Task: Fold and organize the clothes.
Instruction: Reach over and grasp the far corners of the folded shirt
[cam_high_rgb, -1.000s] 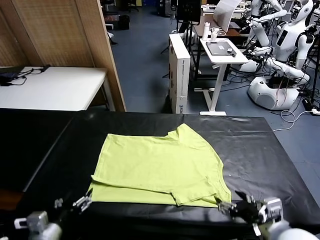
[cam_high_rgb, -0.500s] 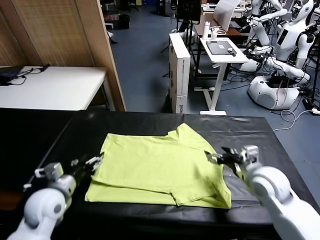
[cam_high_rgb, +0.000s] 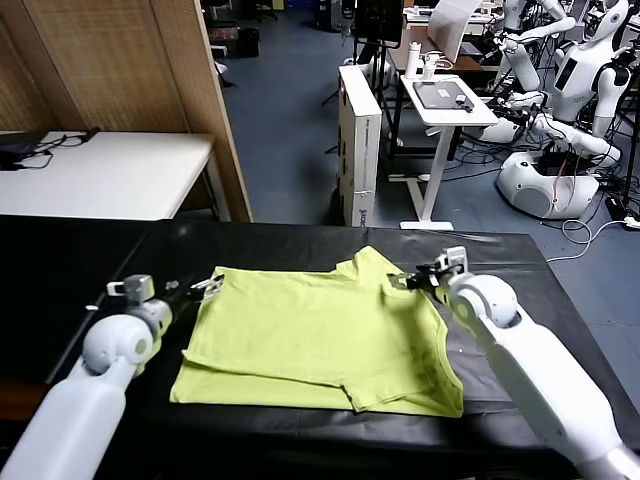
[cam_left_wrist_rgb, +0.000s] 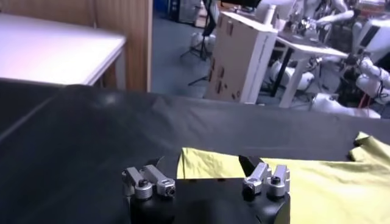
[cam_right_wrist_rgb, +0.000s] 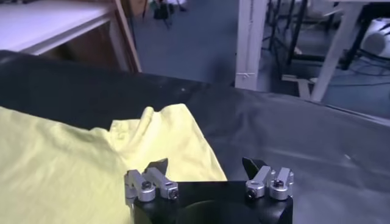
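Busy lab behind, other robots at two o'clock, and up front a black table (cam_high_rgb: 520, 300) carrying the T-shirt (cam_high_rgb: 320, 335), spread mid-table and already doubled along its near edge. The left gripper (cam_high_rgb: 207, 288), jaws wide and empty, hovers at the shirt's ten o'clock corner; the right gripper (cam_high_rgb: 415, 279), equally wide, sits at two o'clock by the sleeve. This looks like the reach before another fold: next, both must drop, pinch the far edge cleanly, and carry it over evenly.

Robotics lab, several white humanoid robots (cam_high_rgb: 575, 80) standing at the back, work desks (cam_high_rgb: 445, 100), loose cables (cam_high_rgb: 590, 230) on blue floor, wooden partition (cam_high_rgb: 120, 70)
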